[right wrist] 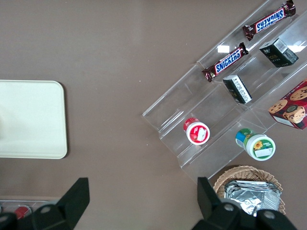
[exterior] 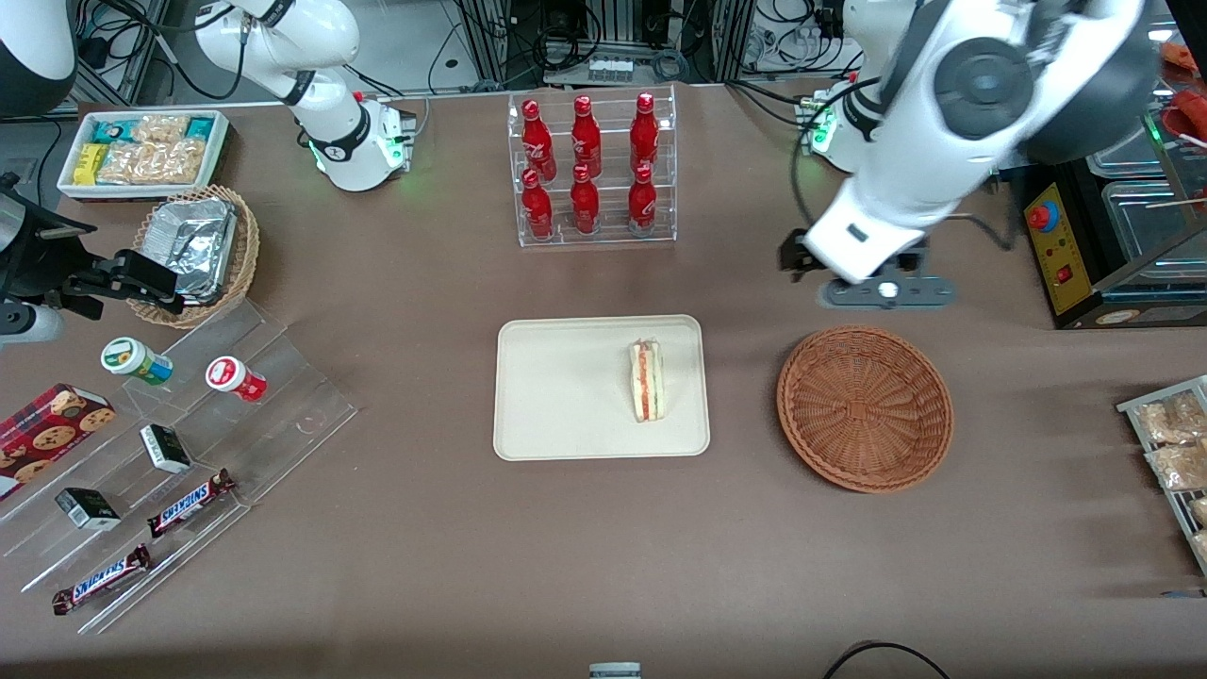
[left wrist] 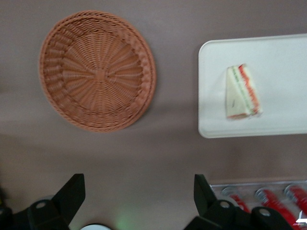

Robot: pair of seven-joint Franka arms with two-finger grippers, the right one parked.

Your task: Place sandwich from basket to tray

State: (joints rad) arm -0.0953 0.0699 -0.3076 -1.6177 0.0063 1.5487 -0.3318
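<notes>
The sandwich (exterior: 647, 380) lies on the cream tray (exterior: 556, 396), near the tray edge that faces the basket, its red and green filling showing. The reddish-brown basket (exterior: 865, 407) sits beside the tray, toward the working arm's end, with nothing in it. My left gripper (exterior: 882, 283) hangs above the table, farther from the front camera than the basket and largely covered by its own arm. In the left wrist view the gripper (left wrist: 137, 184) is open with only bare table between its fingers; the basket (left wrist: 97, 71), tray (left wrist: 283, 57) and sandwich (left wrist: 242, 93) all show there.
A clear rack of red bottles (exterior: 592, 170) stands farther from the front camera than the tray. A stepped acrylic stand (exterior: 189, 443) with snacks, a tan foil basket (exterior: 198, 250) and a white bin (exterior: 141, 151) sit toward the parked arm's end. A snack rack (exterior: 1174, 453) lies at the working arm's end.
</notes>
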